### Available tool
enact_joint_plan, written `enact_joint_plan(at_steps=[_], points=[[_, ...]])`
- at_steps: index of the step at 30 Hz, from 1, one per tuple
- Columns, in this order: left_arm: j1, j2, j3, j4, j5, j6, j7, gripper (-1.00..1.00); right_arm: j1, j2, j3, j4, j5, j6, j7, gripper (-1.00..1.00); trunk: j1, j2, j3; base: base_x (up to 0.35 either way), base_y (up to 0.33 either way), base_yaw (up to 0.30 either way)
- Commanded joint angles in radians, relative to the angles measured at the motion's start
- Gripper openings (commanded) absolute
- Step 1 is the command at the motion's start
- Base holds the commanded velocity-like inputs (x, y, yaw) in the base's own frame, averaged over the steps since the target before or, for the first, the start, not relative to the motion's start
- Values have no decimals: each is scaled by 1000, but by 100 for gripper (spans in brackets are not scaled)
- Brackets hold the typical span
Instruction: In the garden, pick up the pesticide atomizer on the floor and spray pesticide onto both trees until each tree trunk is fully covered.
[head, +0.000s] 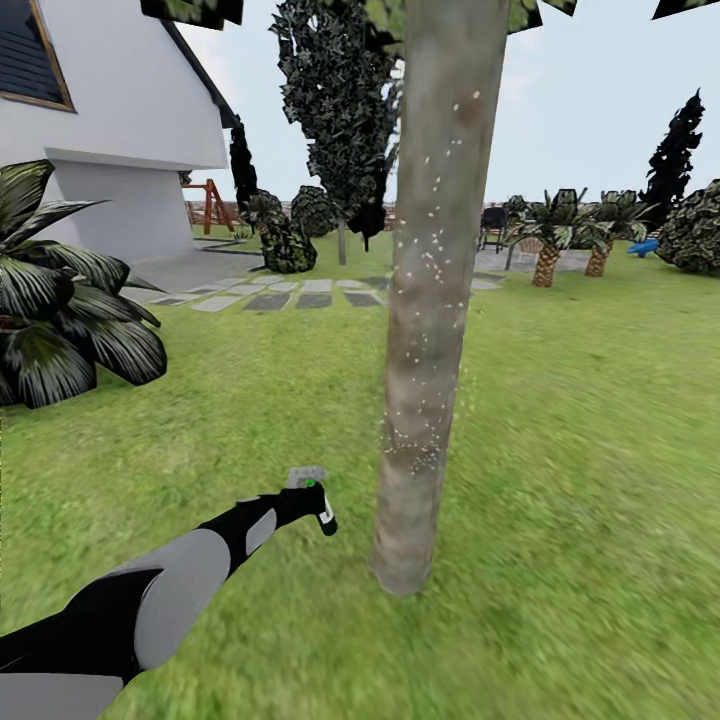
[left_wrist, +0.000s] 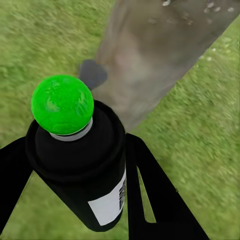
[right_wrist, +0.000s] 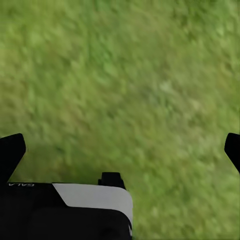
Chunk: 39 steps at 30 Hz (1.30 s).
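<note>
Head: left gripper (head: 318, 503) low over lawn, just left of white-speckled grey-brown tree trunk (head: 432, 300). Left wrist: gripper clamped around black spray bottle with green ball top (left_wrist: 80, 155), trunk ahead. Right wrist: right gripper (right_wrist: 120, 150) spread wide above grass.

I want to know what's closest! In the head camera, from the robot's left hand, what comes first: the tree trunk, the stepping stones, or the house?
1. Tree trunk: just right of the left gripper, which holds the atomizer.
2. Stepping stones: farther back on the lawn.
3. House: behind them, far left.
</note>
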Motion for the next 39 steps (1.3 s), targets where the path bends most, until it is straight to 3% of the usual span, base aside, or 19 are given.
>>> enact_joint_plan(at_steps=[1,12,39], points=[[0,0,9,-1,-7,3,-4,-100,-2,1,8,5,3,-5,-7,100,0,-1,-2,46,347,0],[0,0,9,-1,-7,5,-5,-100,-2,1,8,5,4,-6,-7,100,0,-1,-2,6,350,-42],[0,-1,8,-1,-7,5,-5,-100,-2,2,8,6,6,-4,-5,100,0,-1,-2,23,350,-294]])
